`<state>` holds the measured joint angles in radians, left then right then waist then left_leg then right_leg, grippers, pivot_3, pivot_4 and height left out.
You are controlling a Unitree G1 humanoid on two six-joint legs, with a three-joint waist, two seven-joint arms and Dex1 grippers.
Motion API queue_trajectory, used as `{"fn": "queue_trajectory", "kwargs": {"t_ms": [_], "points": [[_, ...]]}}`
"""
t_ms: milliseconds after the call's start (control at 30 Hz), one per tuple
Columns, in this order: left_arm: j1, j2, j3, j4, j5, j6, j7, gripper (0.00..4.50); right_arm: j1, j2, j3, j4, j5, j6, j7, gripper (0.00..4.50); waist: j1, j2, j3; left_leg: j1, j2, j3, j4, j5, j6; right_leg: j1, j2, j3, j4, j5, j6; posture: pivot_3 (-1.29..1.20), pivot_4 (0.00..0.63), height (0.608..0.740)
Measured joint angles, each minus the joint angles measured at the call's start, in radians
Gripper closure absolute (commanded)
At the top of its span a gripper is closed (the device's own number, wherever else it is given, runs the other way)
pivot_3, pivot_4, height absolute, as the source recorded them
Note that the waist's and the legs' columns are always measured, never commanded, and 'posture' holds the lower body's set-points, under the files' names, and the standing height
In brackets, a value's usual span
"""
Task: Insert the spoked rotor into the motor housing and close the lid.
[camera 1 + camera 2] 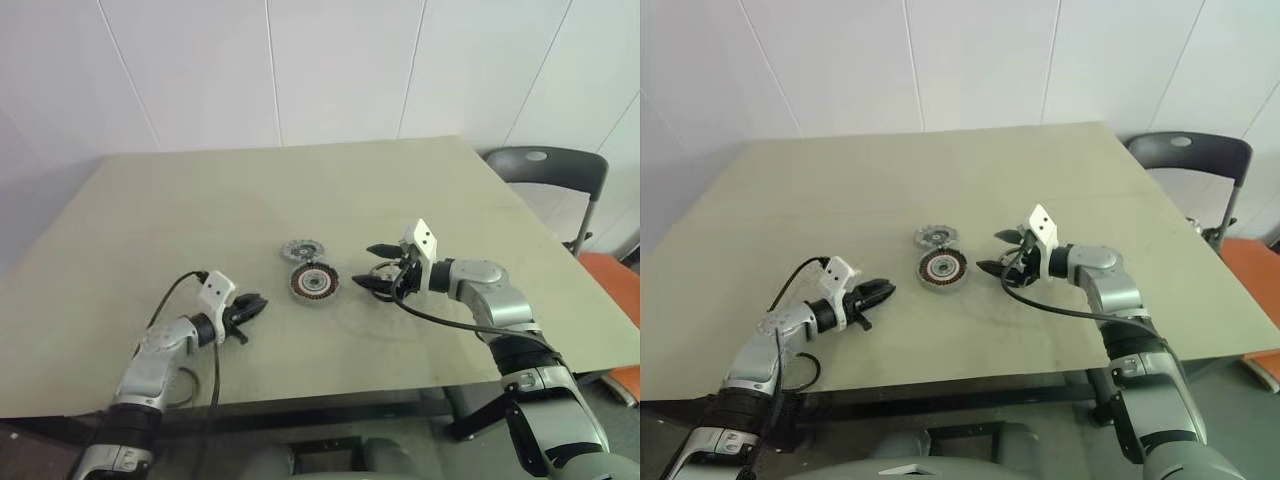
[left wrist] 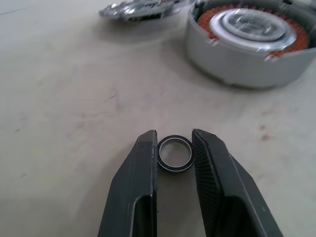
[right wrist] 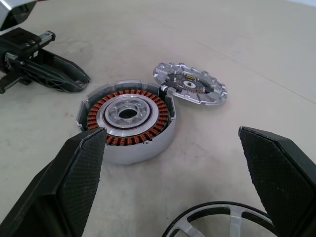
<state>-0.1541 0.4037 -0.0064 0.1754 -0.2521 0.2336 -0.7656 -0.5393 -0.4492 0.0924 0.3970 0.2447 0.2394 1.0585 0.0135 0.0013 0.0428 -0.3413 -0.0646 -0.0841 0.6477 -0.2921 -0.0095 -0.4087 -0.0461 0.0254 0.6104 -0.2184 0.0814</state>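
Both arms reach over the tabletop in the head view; left hand low and near, right hand spread wide around the spoked rotor, motor housing just left of it, lid behind; left wrist view: fingers nearly clenched on a small black ring; right wrist view: rotor rim between released fingers, housing beyond, so the right arm is nearer.

On the tabletop, the motor housing sits near the middle. The lid lies just behind it, toward the far edge. The spoked rotor lies just right of the housing. A small ring lies left, nearer the front edge.
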Motion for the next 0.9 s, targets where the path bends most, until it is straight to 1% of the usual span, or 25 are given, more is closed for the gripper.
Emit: {"fn": "queue_trajectory", "kwargs": {"t_ms": [100, 233, 300, 400, 533, 667, 900], "points": [[-0.049, -0.02, 0.001, 0.001, -0.022, -0.001, -0.012, 3.79, -0.001, 0.002, 0.0, 0.0, -0.003, 0.0, 0.0, 0.0, 0.001, -0.001, 0.0, 0.0, 0.0, 0.0, 0.001, 0.0, 0.0, 0.0, 0.0, 0.0, 0.0, 0.002, -0.003, 0.0, 0.0, 0.74], [-0.198, -0.04, -0.001, 0.055, -0.022, -0.031, -0.041, 3.79, -0.002, 0.01, 0.0, 0.001, -0.005, 0.0, -0.001, 0.0, -0.001, -0.001, 0.0, 0.001, 0.0, 0.0, 0.001, 0.0, 0.0, 0.001, 0.001, 0.0, 0.0, 0.003, -0.002, 0.0, 0.0, 0.74], [-0.249, -0.052, -0.008, 0.095, -0.022, -0.051, -0.065, 3.79, -0.003, 0.015, 0.0, 0.001, -0.005, 0.0, -0.002, 0.0, -0.003, -0.001, 0.0, 0.001, -0.001, 0.001, 0.0, 0.0, 0.0, 0.001, 0.002, 0.0, 0.0, 0.003, 0.0, 0.0, 0.0, 0.74], [-0.31, -0.072, -0.024, 0.188, -0.018, -0.083, -0.117, 3.79, -0.003, 0.021, 0.0, 0.001, -0.006, 0.0, -0.005, 0.0, -0.005, -0.001, 0.0, 0.0, -0.001, 0.001, 0.0, 0.0, 0.0, 0.0, 0.002, 0.0, 0.0, 0.004, 0.0, 0.0, 0.0, 0.74], [-0.387, -0.074, -0.06, 0.361, 0.014, -0.171, -0.207, 3.79, -0.003, 0.03, 0.0, 0.0, -0.006, 0.0, -0.011, 0.0, -0.002, -0.001, 0.0, 0.0, -0.001, 0.001, 0.001, 0.0, 0.0, 0.0, 0.002, 0.0, 0.0, 0.004, -0.001, 0.0, 0.0, 0.74], [-0.467, -0.083, -0.062, 0.51, 0.031, -0.249, -0.284, 3.79, -0.002, 0.031, 0.0, -0.002, -0.005, 0.001, -0.015, 0.0, -0.002, -0.002, 0.001, 0.0, -0.002, 0.001, 0.001, 0.0, 0.0, 0.0, 0.002, 0.0, 0.0, 0.004, 0.0, 0.0, 0.0, 0.74], [-0.549, -0.123, -0.09, 0.649, 0.07, -0.345, -0.365, 3.79, 0.013, 0.035, -0.001, -0.013, -0.004, 0.002, -0.03, 0.0, -0.002, -0.002, 0.001, -0.001, -0.002, 0.001, 0.001, 0.0, 0.0, 0.0, 0.001, 0.0, 0.0, 0.004, 0.0, 0.0, 0.0, 0.74]]}}
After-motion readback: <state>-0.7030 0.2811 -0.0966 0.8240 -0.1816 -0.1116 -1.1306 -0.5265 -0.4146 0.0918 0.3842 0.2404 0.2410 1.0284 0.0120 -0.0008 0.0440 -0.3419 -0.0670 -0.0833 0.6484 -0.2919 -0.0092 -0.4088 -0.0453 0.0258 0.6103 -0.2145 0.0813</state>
